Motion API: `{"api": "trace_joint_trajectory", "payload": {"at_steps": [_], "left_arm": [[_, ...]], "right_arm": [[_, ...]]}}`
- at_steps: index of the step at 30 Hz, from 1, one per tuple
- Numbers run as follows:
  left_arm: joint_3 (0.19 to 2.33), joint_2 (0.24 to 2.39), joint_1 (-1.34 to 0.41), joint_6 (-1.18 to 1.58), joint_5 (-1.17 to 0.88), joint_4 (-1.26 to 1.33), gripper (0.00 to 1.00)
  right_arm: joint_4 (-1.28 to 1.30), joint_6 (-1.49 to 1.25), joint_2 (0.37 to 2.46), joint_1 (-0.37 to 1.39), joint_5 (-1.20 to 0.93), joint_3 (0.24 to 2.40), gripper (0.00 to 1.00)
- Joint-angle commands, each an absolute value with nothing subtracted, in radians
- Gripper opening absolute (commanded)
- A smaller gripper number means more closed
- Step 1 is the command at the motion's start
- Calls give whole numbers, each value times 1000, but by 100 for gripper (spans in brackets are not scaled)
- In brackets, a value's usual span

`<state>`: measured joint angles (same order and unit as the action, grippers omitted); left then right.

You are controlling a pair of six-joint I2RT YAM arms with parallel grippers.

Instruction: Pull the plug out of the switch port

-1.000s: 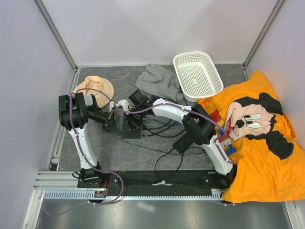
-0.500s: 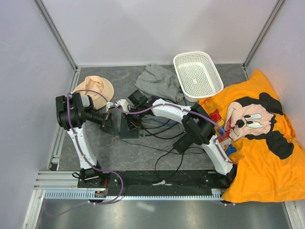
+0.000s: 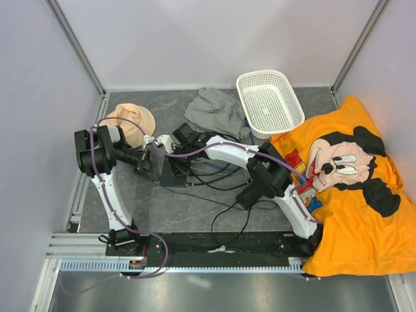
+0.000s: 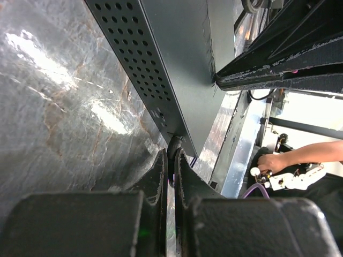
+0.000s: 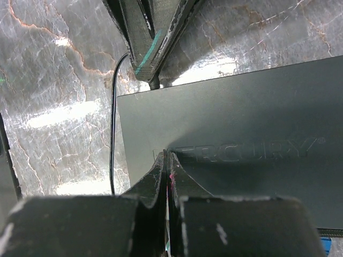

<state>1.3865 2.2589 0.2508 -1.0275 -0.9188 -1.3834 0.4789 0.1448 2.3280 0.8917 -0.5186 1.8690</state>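
Switch [image 3: 174,175], table [image 3: 162,104] centre.
Left gripper [image 4: 171,155] is pinching its plug [image 5: 155,83]; right gripper [image 5: 167,156], closed, is pressing its top.

Orange cushion [image 3: 364,227] with black-and-white cartoon mouse print at three o'clock, white perforated basket [image 3: 270,103] at one o'clock, grey cloth [image 3: 211,109], peach cap [image 3: 133,120], black switch box [image 4: 182,53] with dotted vents, grey marbled tabletop [image 3: 169,211].

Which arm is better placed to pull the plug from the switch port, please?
Left: the left gripper is shut on the dark plug at the black switch box's edge; the right gripper rests on top.
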Motion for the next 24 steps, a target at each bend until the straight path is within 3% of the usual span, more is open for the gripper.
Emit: {"api": "trace_joint_trajectory", "payload": {"at_steps": [1, 7, 17, 24], "left_arm": [[1364, 2250, 271, -1092, -884, -1396, 2], [1261, 2217, 275, -1089, -862, -1348, 2], [1477, 2286, 282, -1097, -879, -1453, 2], [1312, 2192, 288, -1098, -842, -1393, 2]], "right_arm": [[683, 178, 2424, 882, -393, 1804, 0], [684, 176, 2437, 884, -399, 1812, 0], [681, 175, 2433, 885, -376, 1787, 0], [678, 153, 2445, 882, -368, 1781, 0]]}}
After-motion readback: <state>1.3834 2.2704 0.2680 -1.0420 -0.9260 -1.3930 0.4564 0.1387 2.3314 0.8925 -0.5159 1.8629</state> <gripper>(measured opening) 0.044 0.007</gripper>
